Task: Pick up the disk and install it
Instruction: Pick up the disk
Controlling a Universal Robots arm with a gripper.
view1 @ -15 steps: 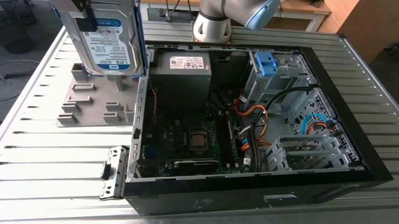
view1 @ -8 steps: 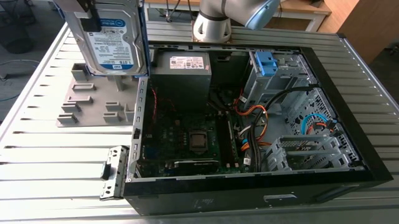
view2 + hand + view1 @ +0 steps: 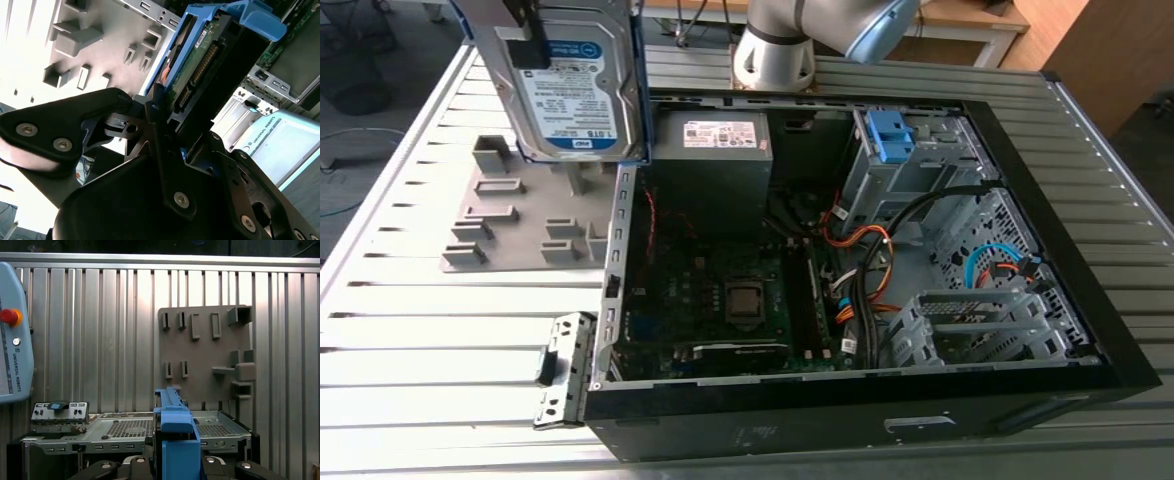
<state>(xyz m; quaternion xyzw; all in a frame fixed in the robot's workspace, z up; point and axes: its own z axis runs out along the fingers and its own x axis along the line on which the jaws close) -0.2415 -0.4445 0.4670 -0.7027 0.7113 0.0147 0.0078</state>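
- Exterior view: a flat silver metal hard disk (image 3: 574, 85) with a white-and-blue label and a blue plastic bracket hangs on edge in the upper left of the frame. It is clear of the ribbed metal surface (image 3: 440, 340).
- Below it lies a grey plastic fixture plate with raised slots (image 3: 520, 220), and the open black computer case (image 3: 854, 425) fills the centre and right.
- Inside the case, a grey power-supply box (image 3: 720, 150) sits near the disk. The silver drive cage (image 3: 927, 170) with its small blue plastic latch (image 3: 890, 135) is at the upper right, well apart from the disk.
- Second wrist view: the black jaws are clamped on the disk (image 3: 200, 65), pressing its two flat faces, with the green circuit-board side showing.
- First wrist view: the blue bracket (image 3: 175, 440) stands between the jaws. The fixture plate (image 3: 205, 350) lies beyond it on the surface (image 3: 100, 340).
- Risk, as I judge it: the grip sits at one end, so a knock against the case rim or the orange cables (image 3: 867, 240) could twist the disk.
- A tilted disk would likely jam at the cage mouth instead of sliding in.
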